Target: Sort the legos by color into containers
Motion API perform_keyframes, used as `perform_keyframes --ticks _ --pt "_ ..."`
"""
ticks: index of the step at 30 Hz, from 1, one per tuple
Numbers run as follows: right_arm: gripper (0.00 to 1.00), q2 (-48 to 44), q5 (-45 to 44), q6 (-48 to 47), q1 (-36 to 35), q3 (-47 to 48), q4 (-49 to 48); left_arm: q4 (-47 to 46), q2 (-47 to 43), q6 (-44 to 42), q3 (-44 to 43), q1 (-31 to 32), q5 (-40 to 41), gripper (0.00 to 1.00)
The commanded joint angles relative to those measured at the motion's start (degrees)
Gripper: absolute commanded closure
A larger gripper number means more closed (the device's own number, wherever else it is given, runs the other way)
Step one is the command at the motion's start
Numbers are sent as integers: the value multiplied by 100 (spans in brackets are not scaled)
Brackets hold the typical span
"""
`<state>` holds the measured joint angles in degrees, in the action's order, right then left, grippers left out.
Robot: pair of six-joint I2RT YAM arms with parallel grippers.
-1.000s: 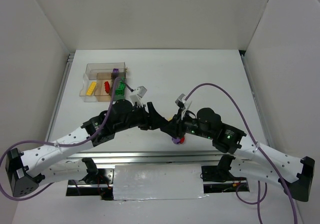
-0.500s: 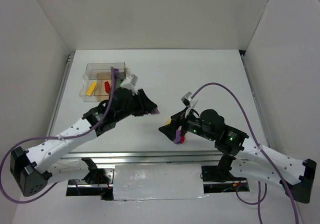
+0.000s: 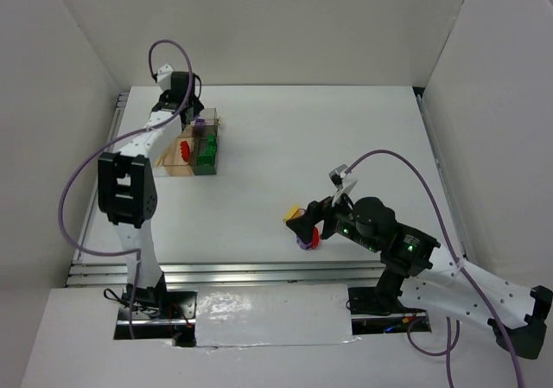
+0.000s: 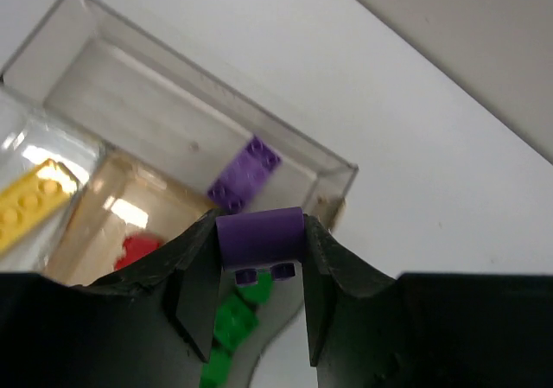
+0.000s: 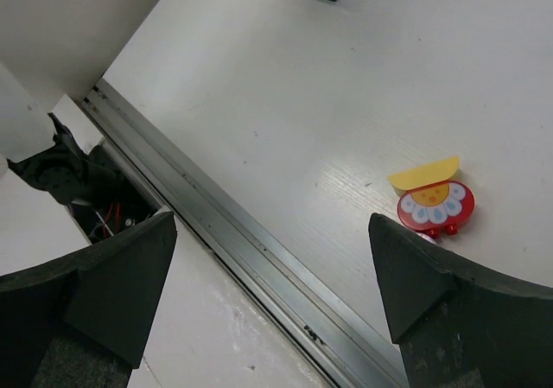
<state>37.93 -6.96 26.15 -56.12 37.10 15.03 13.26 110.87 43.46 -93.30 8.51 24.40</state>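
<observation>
My left gripper (image 4: 259,232) is shut on a small purple lego (image 4: 259,234) and hangs over the clear box's (image 4: 341,174) far edge. In the box's containers lie a purple brick (image 4: 244,174), a yellow bar (image 4: 30,202), a red piece (image 4: 134,251) and green bricks (image 4: 233,319). From above, the left gripper (image 3: 189,108) is over the box (image 3: 177,172) at the far left. My right gripper (image 5: 272,276) is open and empty, above the table's front edge. A red flower disc (image 5: 435,205) and a yellow piece (image 5: 423,172) lie just beyond its right finger.
A metal rail (image 5: 259,258) runs along the table's near edge under the right gripper. White walls enclose the table on three sides. A purple piece (image 3: 302,244) lies by the red disc (image 3: 314,236) near the right gripper (image 3: 307,222).
The left arm swung from the table's middle out to the box at the far left, carrying the purple lego. The right gripper opened and drew back a little to the right.
</observation>
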Motion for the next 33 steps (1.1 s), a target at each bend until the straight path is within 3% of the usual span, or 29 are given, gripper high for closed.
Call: perform_keyframes --ticks 1,8,13,15,18,19,20,24,26,33 --pt "0 -189 -138 118 -40 -1 246 -297 557 -663 -1031 -218 486 98" --pt "0 -5 -147 -101 -22 349 492 -341 1428 -1129 -1867 -421 697 69" --pt "0 258 -262 -330 -22 596 536 -543 1473 -1086 -1587 -447 925 43" --pt "0 346 -271 -400 -22 667 501 -569 1420 -989 -1429 -482 1048 39" --pt "0 478 -280 -427 -22 711 457 -605 1367 -910 -1288 -526 1101 19" --pt "0 513 -271 -418 -22 728 449 -605 1376 -892 -1279 -535 1128 4" --pt "0 539 -271 -418 -22 728 449 -596 1376 -910 -1322 -552 1111 1" --pt "0 618 -497 -251 -13 693 466 -201 1184 -708 -1490 -614 1067 1" --pt "0 741 -770 28 4 728 510 -244 631 -620 -1192 -605 856 0" --pt "0 3014 -2046 1551 206 1729 2160 510 -1452 -453 -252 -255 -532 1"
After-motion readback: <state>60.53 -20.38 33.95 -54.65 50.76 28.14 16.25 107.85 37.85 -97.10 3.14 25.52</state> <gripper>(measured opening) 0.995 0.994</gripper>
